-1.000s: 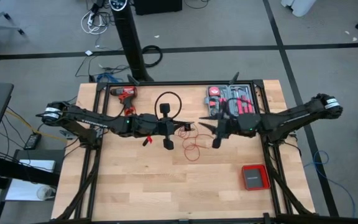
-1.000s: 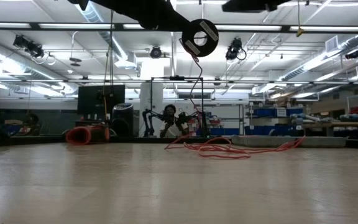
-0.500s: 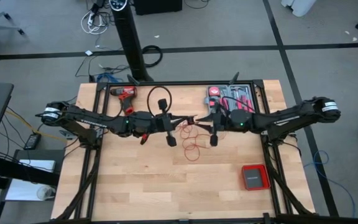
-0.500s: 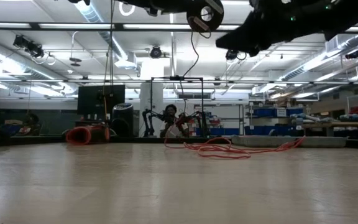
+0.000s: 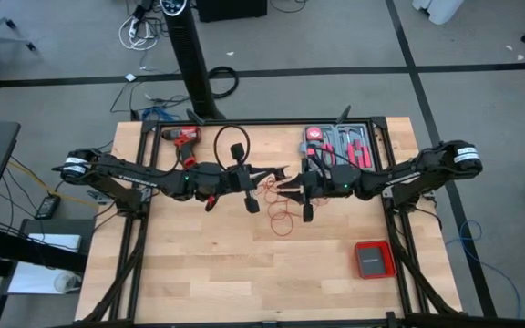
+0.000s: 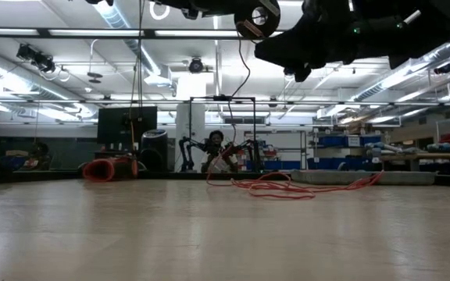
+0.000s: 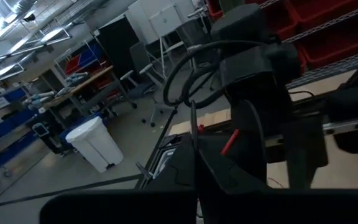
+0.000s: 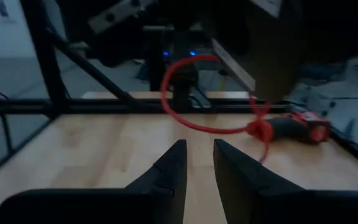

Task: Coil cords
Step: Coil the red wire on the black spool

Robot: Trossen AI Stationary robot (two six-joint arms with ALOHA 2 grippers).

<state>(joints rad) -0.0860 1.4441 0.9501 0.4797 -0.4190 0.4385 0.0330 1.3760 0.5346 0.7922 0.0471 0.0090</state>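
The cords show as one thin red cord. Part of it lies in loose loops on the wood at the table's middle. Another part hangs as a raised loop with a small knot. My left gripper is level above the table's middle, shut, and the raised loop hangs from it. My right gripper faces it from the table's right, just below the loop. It is open by a narrow gap, with nothing between its fingers. My left gripper holds the red cord where the raised loop's upper end runs in under its dark fingers. The contact place lies in shadow. The fingers come level from the table's left. The loop hangs slack below them, and the remaining cord lies on the table.
A red-and-black drill lies at the far left. A tray of red-handled tools sits at the far right. A flat red box is near the right front. Bare wood stretches across the near half of the table.
My right gripper has gone down and toward the table's left, rolling at the wrist, and now faces my left gripper closely. My left gripper has tipped up a little while staying shut. The cord's loops on the table have stayed about where they were.
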